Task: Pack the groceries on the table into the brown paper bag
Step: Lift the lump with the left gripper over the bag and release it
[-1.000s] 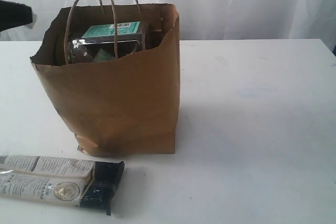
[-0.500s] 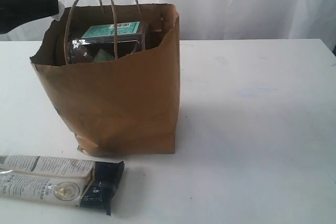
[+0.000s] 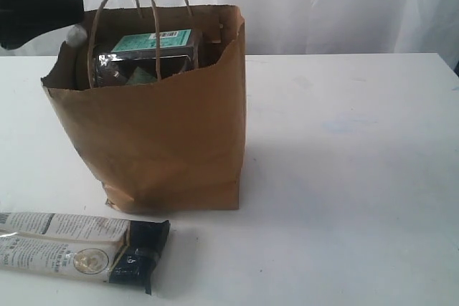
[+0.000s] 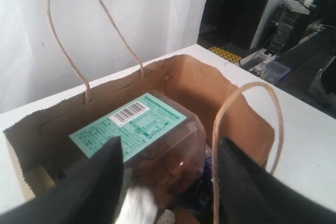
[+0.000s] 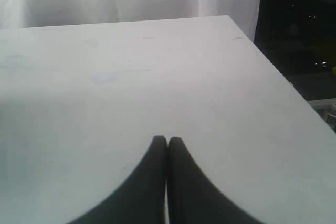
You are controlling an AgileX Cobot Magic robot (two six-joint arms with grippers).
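Kraft-brown paper bag (image 3: 165, 148) stands upright left of the middle of the white table (image 3: 344, 177), with the left gripper (image 4: 169, 148) above its open top.
The left gripper's jaws are spread and clamp nothing. An unidentifiable white object (image 4: 137, 205) is falling from the fingers into the bag, beside the clear jar (image 4: 131, 127). The twin packet (image 3: 79, 249) lies by the table's front-left edge. The right gripper (image 5: 167, 140) is closed and empty.

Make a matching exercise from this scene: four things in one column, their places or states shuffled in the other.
1. brown paper bag
2. twin packet
3. left gripper
4. right gripper

A. shut, above bare table
B. lying flat on the table
C. standing upright, partly filled
D. jaws apart over the bag's mouth

Pairs: 1-C, 2-B, 3-D, 4-A
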